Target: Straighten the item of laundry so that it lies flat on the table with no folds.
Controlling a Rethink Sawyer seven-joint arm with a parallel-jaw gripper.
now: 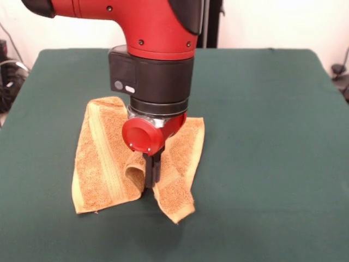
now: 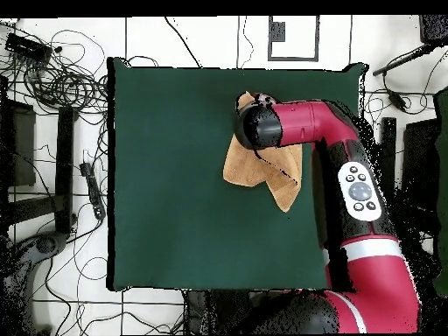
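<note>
The golden-orange towel (image 1: 103,164) lies crumpled on the green table (image 1: 262,136), left of the middle in the front view. Its left half lies flat with a woven band showing. Its middle is bunched up into a raised fold, and its right part hangs as a narrow flap towards the front. My gripper (image 1: 151,177) points straight down into that fold, its dark fingers close together and shut on the cloth. In the overhead view the arm's wrist (image 2: 258,125) covers the gripper, and the towel (image 2: 249,166) shows under and beside it, near the table's (image 2: 175,192) far right part.
Green cloth stretches wide around the towel on all sides in the front view. In the overhead view, cables and gear (image 2: 52,79) lie on the floor past the table's left edge, and more equipment (image 2: 411,140) stands at the right.
</note>
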